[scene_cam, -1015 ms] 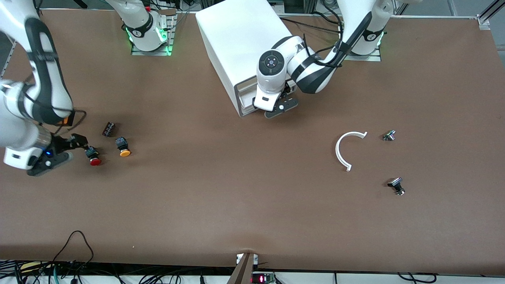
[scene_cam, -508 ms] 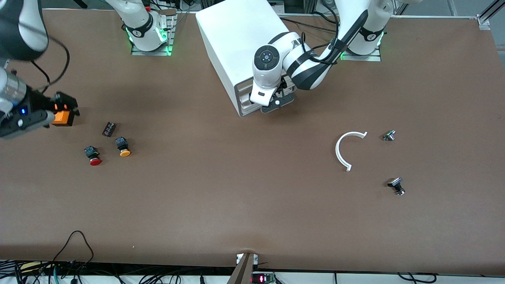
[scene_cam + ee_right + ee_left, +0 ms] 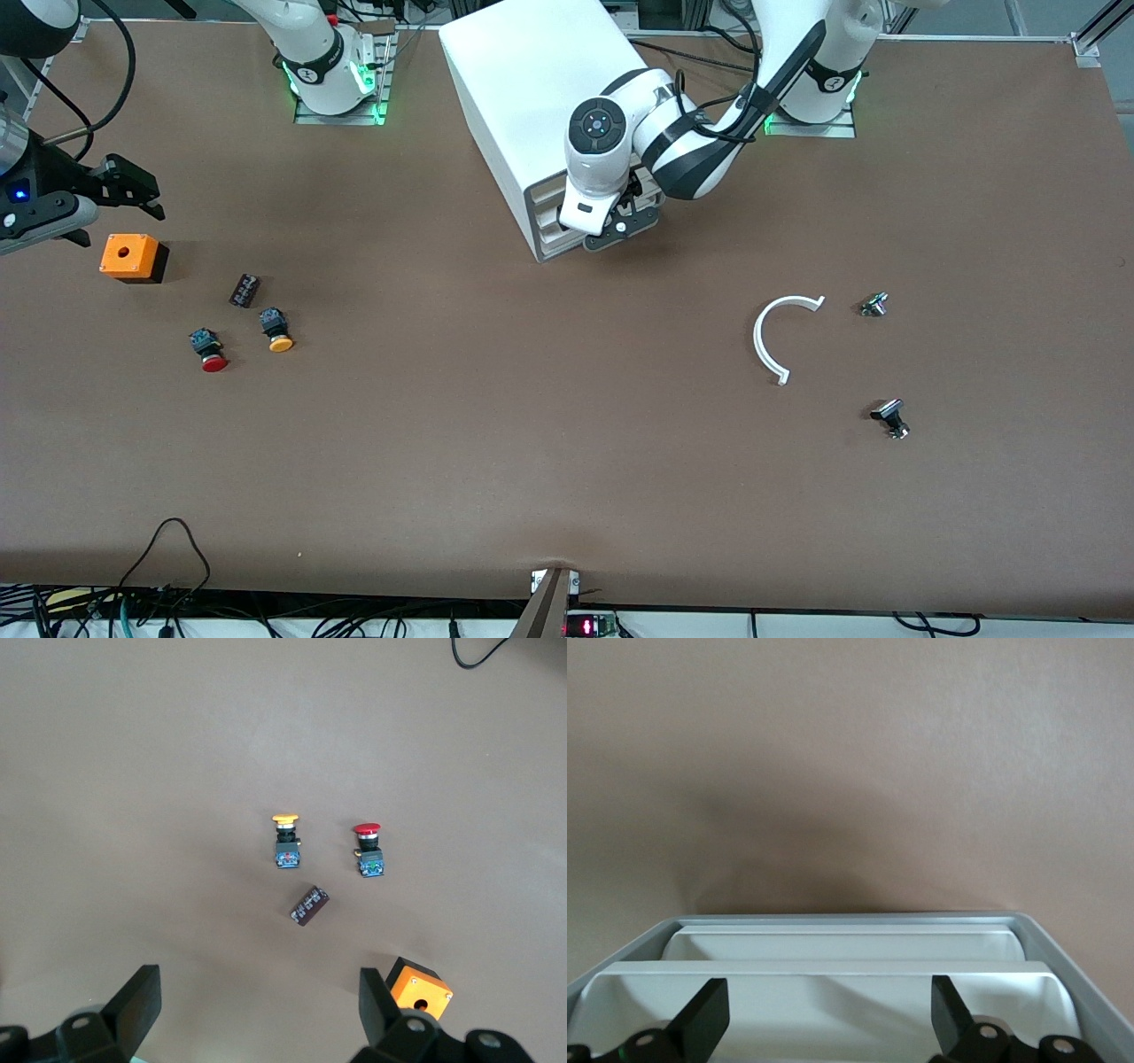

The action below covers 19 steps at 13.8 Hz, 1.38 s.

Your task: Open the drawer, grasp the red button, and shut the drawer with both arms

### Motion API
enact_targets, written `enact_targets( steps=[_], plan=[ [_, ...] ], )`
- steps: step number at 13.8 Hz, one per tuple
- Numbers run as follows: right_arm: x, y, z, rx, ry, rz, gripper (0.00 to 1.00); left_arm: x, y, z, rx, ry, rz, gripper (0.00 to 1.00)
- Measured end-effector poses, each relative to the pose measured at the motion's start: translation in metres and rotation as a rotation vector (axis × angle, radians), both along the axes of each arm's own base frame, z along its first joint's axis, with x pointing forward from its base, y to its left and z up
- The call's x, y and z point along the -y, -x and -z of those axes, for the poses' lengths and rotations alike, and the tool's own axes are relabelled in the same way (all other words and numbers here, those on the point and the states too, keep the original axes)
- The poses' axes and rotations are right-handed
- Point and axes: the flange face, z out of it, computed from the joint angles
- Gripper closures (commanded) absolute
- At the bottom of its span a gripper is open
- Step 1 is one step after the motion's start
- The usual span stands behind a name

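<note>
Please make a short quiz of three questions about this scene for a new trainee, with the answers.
1. True or false: the right gripper holds the red button.
2. The left gripper is at the front of which thing? A) the orange box B) the drawer cabinet C) the white curved piece
3. Fill in: beside the red button lies a button with an ______ cap.

Key: 1 false, its fingers are open and empty; 2 B; 3 orange-yellow.

No text or labels are legible.
</note>
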Motion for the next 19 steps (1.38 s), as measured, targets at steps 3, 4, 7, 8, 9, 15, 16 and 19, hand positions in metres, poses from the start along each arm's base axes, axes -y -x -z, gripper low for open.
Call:
enact_targets(
  steps=[3,4,7,8,9,15,16,19],
  plan=[
    [-0.005,-0.002,-0.003,0.007,-0.038,0.003,0.01,-0.053,-0.059,-0.025,0.094,-0.017,-0.078,0.00],
    [-0.006,-0.002,-0.005,0.009,-0.040,0.003,0.01,-0.079,-0.083,-0.035,0.128,-0.026,-0.113,0.00],
    [-0.005,-0.002,-0.007,0.007,-0.040,0.006,0.01,-0.150,-0.131,-0.062,0.186,-0.056,-0.174,0.00],
    [-0.004,-0.002,-0.006,0.006,-0.040,0.006,0.01,-0.171,-0.141,-0.070,0.188,-0.063,-0.173,0.00],
    [-0.004,-0.002,-0.006,0.005,-0.040,0.006,0.01,-0.192,-0.149,-0.079,0.193,-0.069,-0.171,0.00],
    [-0.002,-0.003,-0.008,0.010,-0.039,0.010,0.01,-0.296,-0.172,-0.133,0.181,-0.114,-0.047,0.00],
    [-0.002,-0.004,-0.009,0.012,-0.039,0.010,0.01,-0.309,-0.174,-0.142,0.165,-0.122,-0.014,0.00],
    [0.001,-0.006,-0.012,0.020,-0.038,0.018,0.01,-0.347,-0.184,-0.180,0.137,-0.136,0.055,0.00]
  ],
)
